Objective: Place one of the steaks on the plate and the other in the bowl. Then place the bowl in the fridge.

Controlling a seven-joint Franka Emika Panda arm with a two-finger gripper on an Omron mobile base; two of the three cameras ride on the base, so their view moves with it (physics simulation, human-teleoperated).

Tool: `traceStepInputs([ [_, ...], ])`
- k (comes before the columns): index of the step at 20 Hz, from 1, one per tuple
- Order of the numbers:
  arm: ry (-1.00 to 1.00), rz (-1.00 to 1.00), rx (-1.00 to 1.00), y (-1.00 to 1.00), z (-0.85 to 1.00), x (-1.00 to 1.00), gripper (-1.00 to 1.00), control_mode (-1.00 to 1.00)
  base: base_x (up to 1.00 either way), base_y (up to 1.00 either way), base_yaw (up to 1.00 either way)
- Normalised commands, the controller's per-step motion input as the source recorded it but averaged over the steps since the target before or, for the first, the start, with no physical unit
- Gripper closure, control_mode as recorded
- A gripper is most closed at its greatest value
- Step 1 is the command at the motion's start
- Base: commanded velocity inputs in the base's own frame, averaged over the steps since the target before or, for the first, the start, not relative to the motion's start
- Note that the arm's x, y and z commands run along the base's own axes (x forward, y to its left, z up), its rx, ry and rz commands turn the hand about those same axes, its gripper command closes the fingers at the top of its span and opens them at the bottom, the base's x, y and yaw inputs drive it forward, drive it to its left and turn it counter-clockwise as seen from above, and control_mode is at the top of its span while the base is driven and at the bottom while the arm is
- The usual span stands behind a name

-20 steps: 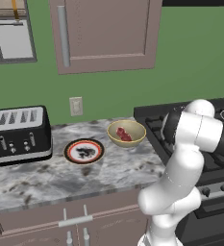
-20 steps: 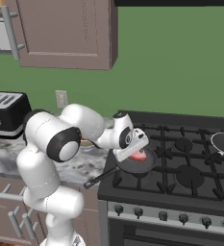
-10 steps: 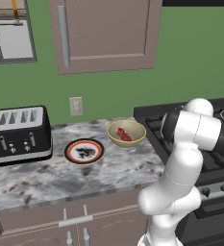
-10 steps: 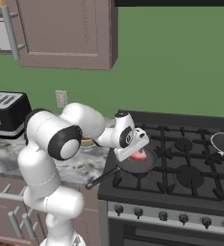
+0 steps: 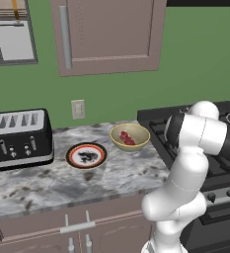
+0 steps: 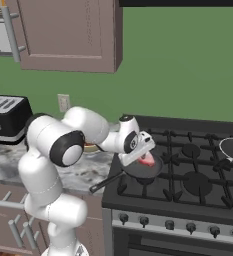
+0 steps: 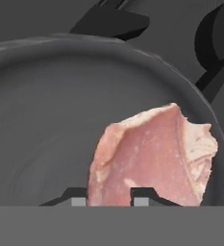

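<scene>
Gripper [image 7: 107, 202] low in black pan [image 7: 46, 120], fingertips clamped on pale pink steak [image 7: 156, 158] edge.

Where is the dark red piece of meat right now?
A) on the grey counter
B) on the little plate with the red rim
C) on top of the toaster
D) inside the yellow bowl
D: the dark red steak with whitish streaks lies inside the round tan-yellow bowl on the marble counter, next to the stove.
</scene>
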Motion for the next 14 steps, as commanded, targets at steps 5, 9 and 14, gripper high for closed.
traceStepInputs([
  [5,-0.19,0.00,0.00,0.15,0.44,-0.22,1.00,-1.00,0.00,0.00,0.00],
  [9,-0.19,0.05,-0.01,0.42,1.00,-0.89,1.00,-1.00,0.00,0.00,0.00],
  [14,-0.06,0.08,-0.04,0.65,0.98,-0.99,1.00,-1.00,0.00,0.00,0.00],
])
